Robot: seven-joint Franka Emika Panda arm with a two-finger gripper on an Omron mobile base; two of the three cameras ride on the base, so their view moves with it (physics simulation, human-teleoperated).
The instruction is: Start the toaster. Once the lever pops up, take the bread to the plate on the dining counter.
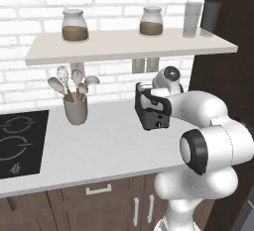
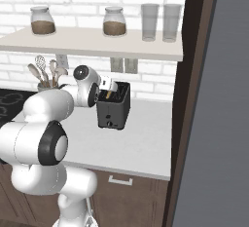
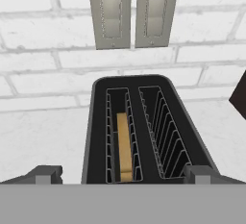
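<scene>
The black toaster [image 3: 144, 122] stands on the white wall counter [image 1: 109, 145] against the brick wall, also seen as toaster [image 2: 114, 110] and toaster [image 1: 155, 116]. The bread [image 3: 124, 146], a golden slice, sits low in its left slot; the right slot is empty. My gripper [image 3: 122, 174] hovers just above the toaster's near end, open wide, its fingertips [image 3: 45, 174] spread above the toaster and holding nothing. From the right base view the gripper [image 2: 111, 88] hangs over the toaster top. The plate and the dining counter are out of view.
A grey utensil cup [image 1: 75, 108] stands left of the toaster, a black cooktop [image 1: 20, 141] further left. A shelf [image 1: 129, 46] with jars and glasses hangs overhead. Two wall switch plates [image 3: 132, 11] sit behind the toaster. A tall dark panel [image 2: 194, 99] closes the right side.
</scene>
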